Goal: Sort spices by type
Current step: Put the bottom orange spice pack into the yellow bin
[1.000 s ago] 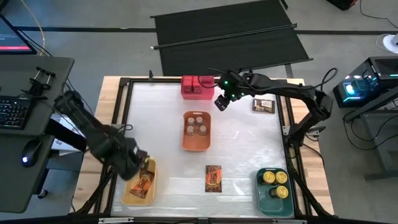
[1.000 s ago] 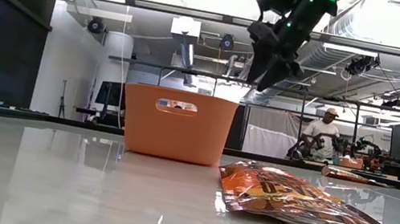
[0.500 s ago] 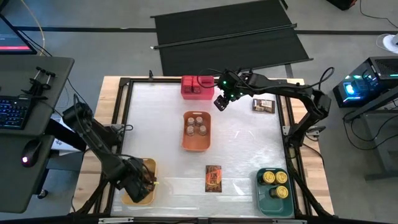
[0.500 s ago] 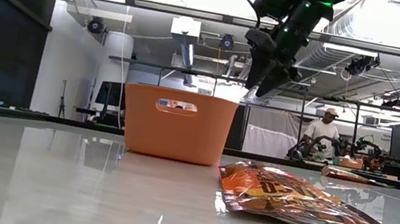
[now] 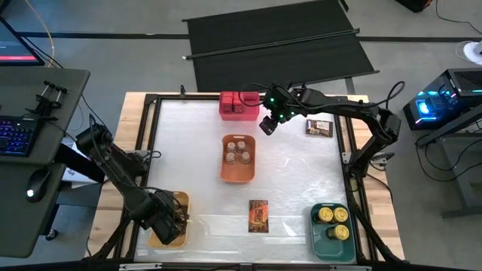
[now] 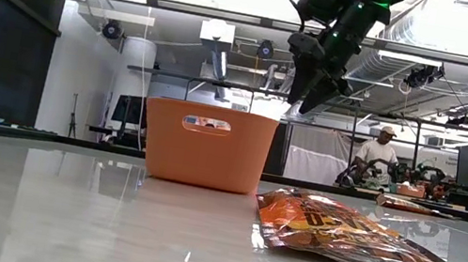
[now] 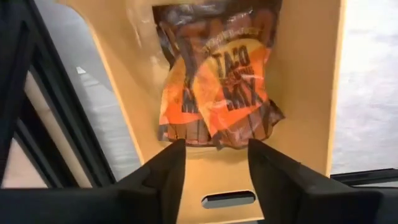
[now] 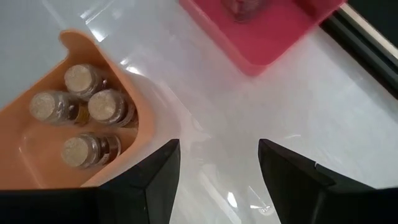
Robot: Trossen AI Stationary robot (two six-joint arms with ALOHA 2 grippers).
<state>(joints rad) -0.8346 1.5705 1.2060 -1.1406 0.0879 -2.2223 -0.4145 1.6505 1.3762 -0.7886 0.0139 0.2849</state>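
Observation:
My left gripper (image 5: 167, 219) points down into the tan bin (image 5: 181, 200) at the table's near left. In the left wrist view it (image 7: 211, 155) is open, and two orange packets lie overlapping on the bin's floor (image 7: 311, 93) just beyond its fingertips. Another orange packet (image 5: 258, 215) lies flat on the table near the front, and a dark brown packet (image 5: 319, 128) lies at the far right. My right gripper (image 5: 267, 123) hangs open above the table between the red bin (image 5: 239, 104) and the orange bin (image 5: 238, 159) of pale-lidded jars (image 8: 93, 106).
A green bin (image 5: 333, 231) with round yellow-topped tins stands at the near right corner. A dark frame runs round the table top. A person stands in the room far behind the table (image 6: 382, 156). Bare table lies between the orange bin and the green bin.
My left gripper has gone down and toward the table's near edge over the tan bin, then begun to open. The packet that showed beside it in the high view is now hidden under it.

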